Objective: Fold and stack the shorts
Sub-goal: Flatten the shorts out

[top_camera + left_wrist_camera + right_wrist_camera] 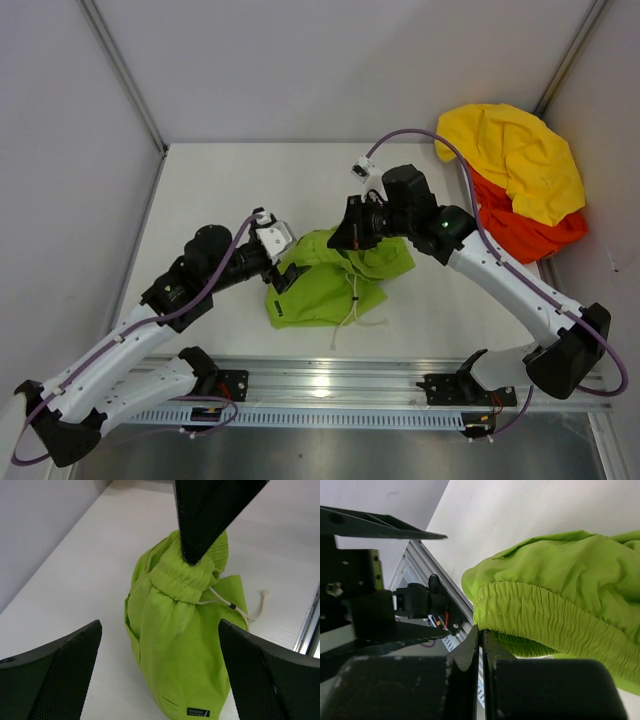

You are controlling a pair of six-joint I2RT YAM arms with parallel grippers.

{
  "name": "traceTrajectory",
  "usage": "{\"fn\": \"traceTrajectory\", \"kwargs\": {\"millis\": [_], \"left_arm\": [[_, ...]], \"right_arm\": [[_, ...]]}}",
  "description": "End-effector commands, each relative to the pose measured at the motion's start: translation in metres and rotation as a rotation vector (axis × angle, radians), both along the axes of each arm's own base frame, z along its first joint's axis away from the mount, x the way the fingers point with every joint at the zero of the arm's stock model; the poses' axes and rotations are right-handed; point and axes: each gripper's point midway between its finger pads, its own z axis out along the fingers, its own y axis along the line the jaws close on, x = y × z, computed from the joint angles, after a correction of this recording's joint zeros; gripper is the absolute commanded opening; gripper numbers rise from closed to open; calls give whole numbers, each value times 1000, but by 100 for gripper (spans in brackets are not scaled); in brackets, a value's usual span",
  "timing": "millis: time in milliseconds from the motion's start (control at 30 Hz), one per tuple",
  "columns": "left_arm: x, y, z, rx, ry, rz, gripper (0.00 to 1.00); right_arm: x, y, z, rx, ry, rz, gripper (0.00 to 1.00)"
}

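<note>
Lime-green shorts [335, 278]: I see a crumpled heap on the table [215, 185], near the middle and towards the front rail [330, 375], lying between the two grippers.
Look: bright lime cloth with a ribbed elastic waistband. A white drawstring [248, 614] trails loose from it, and a small dark label [198, 712] sits at the near hem.
Long axis: in the top view the heap runs from lower left to upper right. In the left wrist view the waistband is at the top and far from the camera, with the body of the cloth falling towards me.
Waistband: it is bunched and raised above the rest of the cloth.
Right gripper [340, 238]: clamped on the gathered waistband, its two fingers pressed together with the elastic edge caught at their tips.
Left gripper [287, 272]: spread wide and holding nothing, at the heap's left edge. I cannot tell whether it touches the cloth.
Orange-red shorts [530, 235]: in the far right corner, well apart from the green pair and partly covered by a yellow cloth [515, 155].
Top view only: the corner pile and both arms.
Left wrist only: the pinch seen from in front.
Right wrist only: the waistband's ribbing and stitching up close.
</note>
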Motion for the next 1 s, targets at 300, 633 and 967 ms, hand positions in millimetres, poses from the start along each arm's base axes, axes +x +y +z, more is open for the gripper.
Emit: {"fn": "traceTrajectory", "kwargs": {"millis": [300,633,967], "left_arm": [[-3,-24,-7,57,-48,-98,99],[4,-23,-15,78,-41,-68,79],[6,-20,-13,86,-31,-48,0]], "right_arm": [[-6,21,37,112,9,22,0],[-17,36,43,149,21,66,0],[-13,33,50,146,-26,43,29]]}}
